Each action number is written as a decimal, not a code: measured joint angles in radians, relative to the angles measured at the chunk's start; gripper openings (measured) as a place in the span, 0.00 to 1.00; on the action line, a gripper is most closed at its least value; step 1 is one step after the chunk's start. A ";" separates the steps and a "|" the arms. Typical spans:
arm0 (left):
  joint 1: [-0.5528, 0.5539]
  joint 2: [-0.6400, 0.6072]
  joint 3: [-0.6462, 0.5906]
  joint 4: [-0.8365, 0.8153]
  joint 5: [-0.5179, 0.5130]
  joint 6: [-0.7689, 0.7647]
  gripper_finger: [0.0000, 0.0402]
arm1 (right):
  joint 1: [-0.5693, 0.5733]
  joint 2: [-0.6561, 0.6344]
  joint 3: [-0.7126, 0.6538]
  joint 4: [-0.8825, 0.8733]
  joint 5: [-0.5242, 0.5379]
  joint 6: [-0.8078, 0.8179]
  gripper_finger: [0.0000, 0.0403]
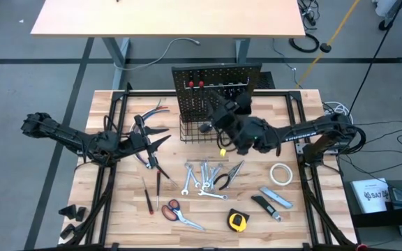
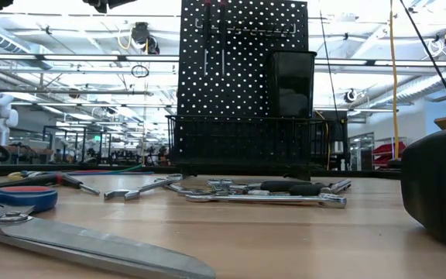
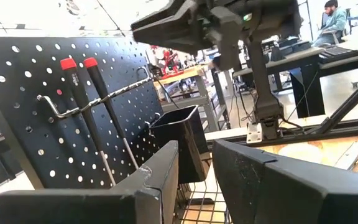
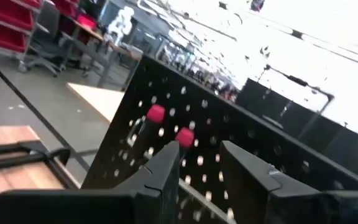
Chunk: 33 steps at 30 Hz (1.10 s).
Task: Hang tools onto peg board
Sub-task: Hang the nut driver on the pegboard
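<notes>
The peg board (image 1: 215, 87) stands upright at the table's far middle, with a black cup (image 1: 247, 89) and a wire basket (image 1: 195, 130) at its foot. Two red-capped screwdrivers (image 3: 82, 84) hang from its wire hook (image 3: 55, 112). My right gripper (image 1: 215, 117) is raised close in front of the board, open, with nothing between its fingers (image 4: 166, 168). My left gripper (image 1: 158, 139) hovers left of the basket, open and empty. Wrenches (image 1: 201, 178), pliers (image 1: 229, 176), scissors (image 1: 176, 213), tape measure (image 1: 237, 221), utility knife (image 1: 276, 197) and tape roll (image 1: 280, 173) lie on the table.
Two more screwdrivers (image 1: 149, 195) lie at the near left. A bundle of coloured wires (image 1: 152, 115) sits left of the board. A black frame (image 1: 117, 104) runs around the tabletop. Another table (image 1: 166, 17) stands beyond the far edge.
</notes>
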 joint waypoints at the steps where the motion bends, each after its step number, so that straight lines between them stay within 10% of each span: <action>1: 0.000 0.000 0.000 -0.009 0.000 0.000 0.27 | 0.015 -0.001 0.001 -0.038 0.018 0.029 0.27; 7: -0.005 0.000 0.000 -0.057 0.002 -0.043 0.27 | 0.106 0.001 0.002 -0.413 -0.043 0.322 0.27; 16: -0.005 0.000 0.000 -0.182 0.179 -0.216 0.27 | 0.151 0.001 0.002 -0.820 -0.541 0.732 0.27; 33: 0.013 0.000 0.167 -0.911 0.301 -0.885 0.27 | 0.097 0.311 0.002 -0.379 -0.722 0.856 0.27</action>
